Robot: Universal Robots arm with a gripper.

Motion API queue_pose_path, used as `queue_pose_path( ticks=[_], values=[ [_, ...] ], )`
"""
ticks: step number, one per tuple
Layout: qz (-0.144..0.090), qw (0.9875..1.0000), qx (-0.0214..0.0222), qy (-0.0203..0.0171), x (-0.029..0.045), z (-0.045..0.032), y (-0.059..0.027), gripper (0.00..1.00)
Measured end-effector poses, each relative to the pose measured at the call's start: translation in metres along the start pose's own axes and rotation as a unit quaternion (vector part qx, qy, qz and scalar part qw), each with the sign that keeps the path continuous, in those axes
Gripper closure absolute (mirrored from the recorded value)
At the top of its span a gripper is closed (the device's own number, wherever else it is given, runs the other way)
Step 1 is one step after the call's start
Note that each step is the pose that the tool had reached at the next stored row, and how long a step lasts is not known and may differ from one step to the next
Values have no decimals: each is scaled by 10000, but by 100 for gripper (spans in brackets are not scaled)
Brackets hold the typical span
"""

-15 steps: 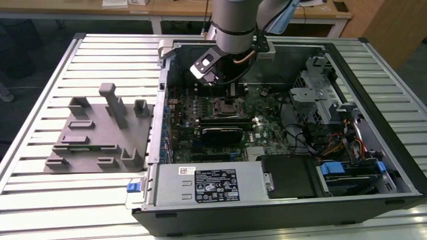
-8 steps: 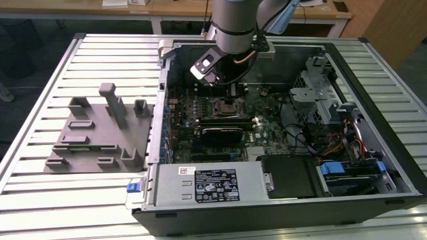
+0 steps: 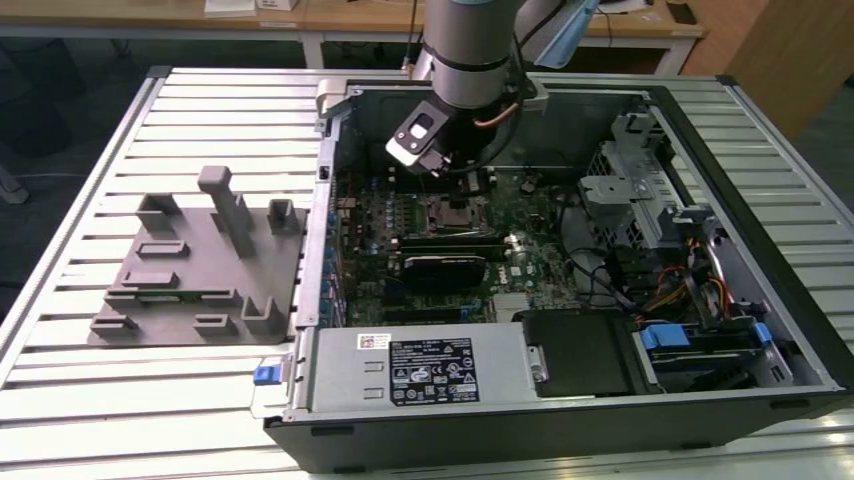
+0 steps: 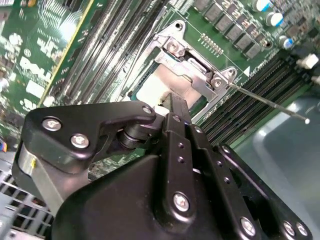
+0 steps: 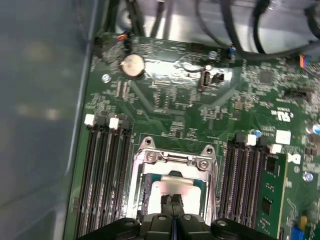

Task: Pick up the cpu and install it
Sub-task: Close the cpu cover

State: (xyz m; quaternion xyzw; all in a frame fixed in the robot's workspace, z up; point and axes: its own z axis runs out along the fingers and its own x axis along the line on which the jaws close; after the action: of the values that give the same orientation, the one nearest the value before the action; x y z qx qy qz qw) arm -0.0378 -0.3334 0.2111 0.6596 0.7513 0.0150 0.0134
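1. cpu (image 5: 175, 189) location: the chip lies flat inside the socket (image 5: 175, 159), silvery top facing up, with the socket's metal frame around it. In the second wrist view the cpu (image 4: 160, 85) shows as a pale square partly covered by the frame.
2. Gripper (image 5: 172, 201) state: in both wrist views the two fingers are closed against each other, tips side by side, and nothing is seen between them. The gripper holds nothing.
3. Gripper (image 4: 173, 102) position: the fingertips stand directly over the top face of the cpu. Whether they touch it cannot be told.
4. Exterior view: the arm reaches down into the open computer case (image 3: 561, 440). The gripper (image 3: 458, 180) hangs just above the socket area of the motherboard (image 3: 534, 260).
5. Board layout: memory slots (image 5: 102, 175) run along both sides of the socket. A green memory module (image 5: 270, 195) sits in one slot. A coin battery (image 5: 132, 64) lies farther up the board.
6. Socket lever (image 4: 270, 102): a thin metal rod extends from the frame over the neighbouring slots.
7. Grey fixture (image 3: 187, 270): stands on the slatted table (image 3: 80, 400) at the exterior view's left of the case, well apart from the gripper.
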Motion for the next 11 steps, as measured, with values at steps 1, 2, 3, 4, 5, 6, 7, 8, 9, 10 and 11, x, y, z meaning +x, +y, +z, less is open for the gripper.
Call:
queue_pose_path(
  ticks=[1, 2, 3, 4, 5, 6, 7, 8, 9, 10, 11],
  values=[
    [-92, 10000, 0, 4, 0, 0, 0, 89],
    [-182, 9998, 0, 7, 0, 1, 0, 89],
    [-278, 9996, 0, 11, 0, 1, 0, 89],
    [-367, 9993, 0, 14, 0, 1, 0, 89],
    [-457, 9990, 0, 17, 0, 1, 0, 89],
    [-546, 9985, 0, 20, 0, 1, 0, 89],
    [-637, 9980, 0, 24, 0, 2, 0, 89],
    [-726, 9974, 0, 27, 0, 2, 0, 89],
    [-837, 9965, 0, 30, 0, 2, 0, 89],
    [-933, 9956, 0, 32, 0, 2, 0, 89],
    [-1022, 9948, 1, 34, 0, 2, 0, 89]
  ],
)
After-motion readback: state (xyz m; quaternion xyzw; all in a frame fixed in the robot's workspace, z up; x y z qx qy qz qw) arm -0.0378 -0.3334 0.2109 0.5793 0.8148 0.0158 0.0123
